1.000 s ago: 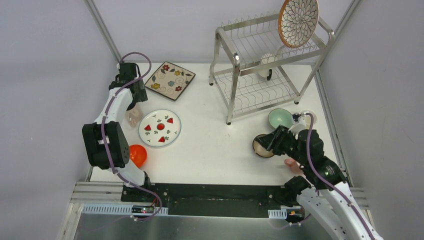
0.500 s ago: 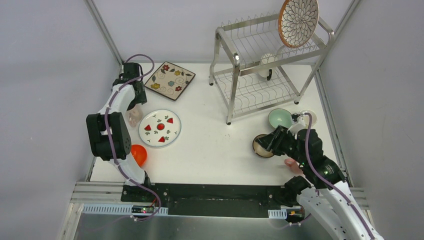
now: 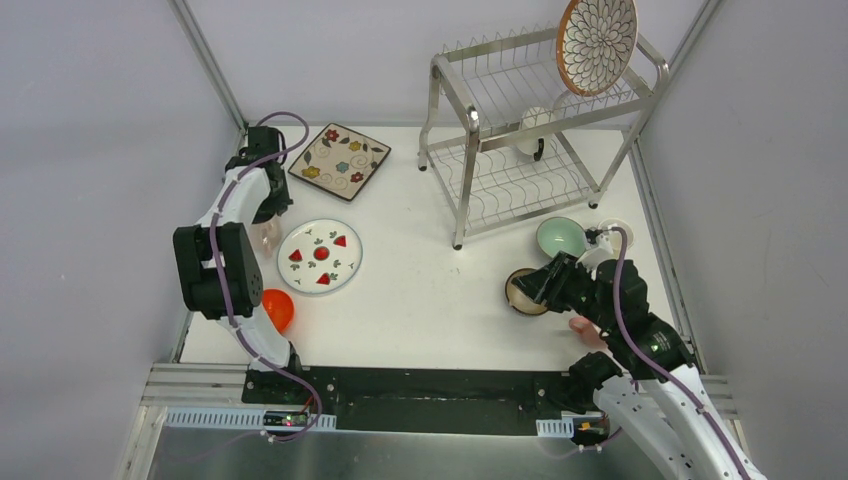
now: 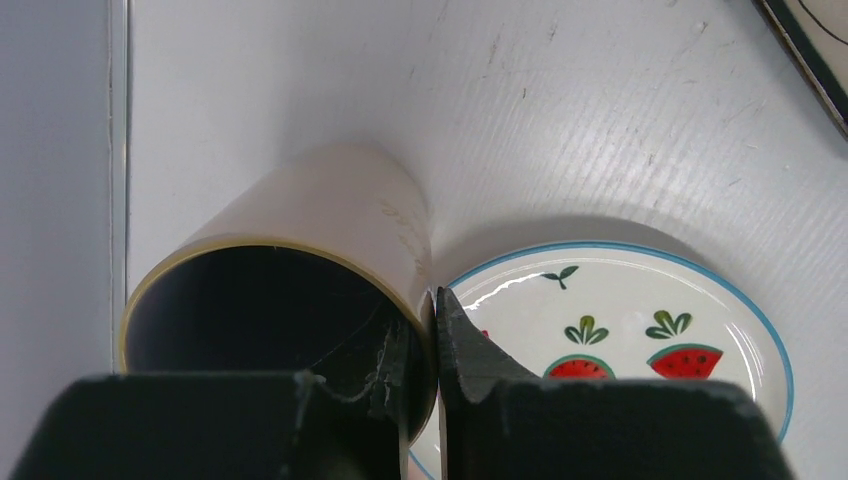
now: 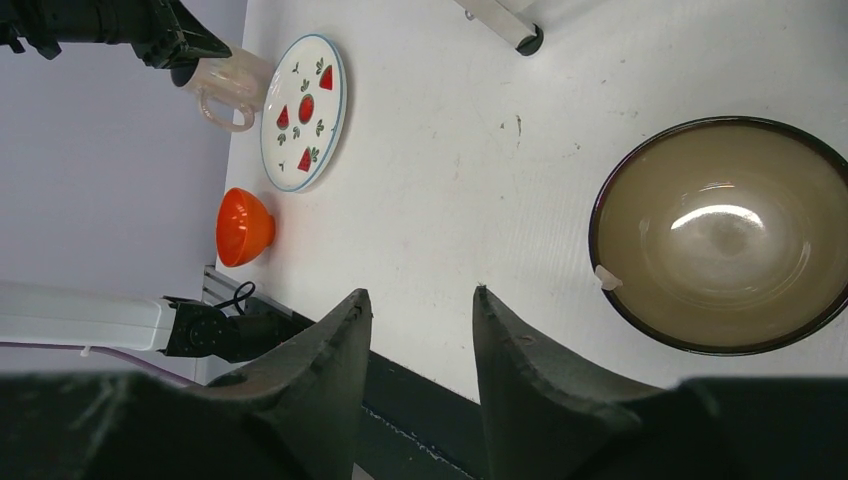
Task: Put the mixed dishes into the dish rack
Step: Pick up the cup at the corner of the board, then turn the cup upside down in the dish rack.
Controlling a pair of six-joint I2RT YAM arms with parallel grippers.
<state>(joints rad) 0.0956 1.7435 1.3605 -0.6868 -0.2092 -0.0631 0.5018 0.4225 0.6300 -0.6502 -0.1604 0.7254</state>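
Note:
My left gripper [image 3: 268,217] [image 4: 432,300] is shut on the rim of a pale pink cup [image 3: 266,236] [image 4: 330,215], one finger inside it and one outside. The cup stands at the table's left side, touching the white watermelon plate [image 3: 320,255] [image 4: 640,320]. My right gripper [image 3: 537,284] [image 5: 420,292] hangs open and holds nothing, just left of the brown bowl [image 3: 525,292] [image 5: 720,235]. A mint bowl [image 3: 560,237] sits behind it. The dish rack [image 3: 470,125] stands at the back right with the round petal plate [image 3: 597,42] upright on its top tier and a white cup [image 3: 533,128] inside.
A square floral plate [image 3: 340,160] lies behind the left gripper. An orange bowl [image 3: 277,310] [image 5: 243,226] sits near the left arm's base. A pink cup [image 3: 582,327] shows partly under my right arm, and a pale cup [image 3: 614,231] stands at the right edge.
My left gripper has shut on the pale pink cup's rim, and the left arm's elbow has swung slightly. The right arm has barely moved.

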